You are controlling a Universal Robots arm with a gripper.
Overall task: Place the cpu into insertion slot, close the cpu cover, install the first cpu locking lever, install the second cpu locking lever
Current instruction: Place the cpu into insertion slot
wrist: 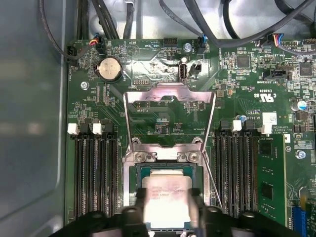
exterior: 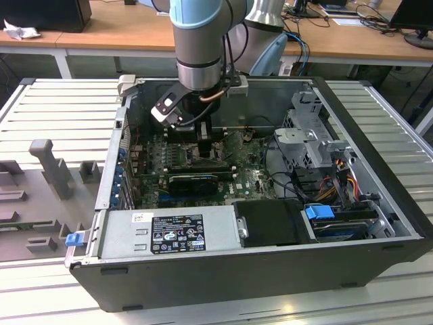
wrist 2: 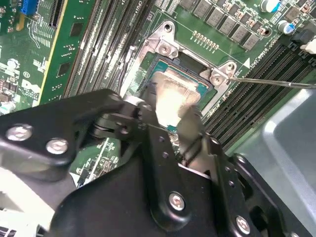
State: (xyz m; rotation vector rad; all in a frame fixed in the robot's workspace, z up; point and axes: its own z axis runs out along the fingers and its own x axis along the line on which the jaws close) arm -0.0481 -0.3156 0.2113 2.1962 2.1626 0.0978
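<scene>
The fingers [wrist: 197, 213] stand open around the cpu [wrist: 167, 195], one dark finger and one silvery finger on either side of the chip. In both wrist views the cpu [wrist 2: 173, 94] lies flat and square inside the insertion slot [wrist: 163, 169]. I cannot tell whether it is fully seated or a touch above the socket floor.

The cpu cover [wrist: 170, 92] stands open, swung back on its hinge away from the socket, and the green board shows through its window. A thin locking lever [wrist 2: 271, 81] juts out unlatched from one corner of the socket. Long black memory slots [wrist: 94, 173] run along both flanks of the socket, and a round coin battery [wrist: 109, 68] sits on the board beyond the open cover.

In the exterior view the arm [exterior: 197, 34] reaches straight down into the open computer case [exterior: 379, 135], over the motherboard [exterior: 250, 172]. Taking the arm's wrist as the centre of the dial, the grey power supply [exterior: 169, 230] lies at six o'clock and the metal drive cage [exterior: 308, 135] at about three o'clock. A grey moulded fixture [exterior: 47, 176] sits at nine o'clock, outside the case, on the ribbed metal counter [exterior: 61, 108].
</scene>
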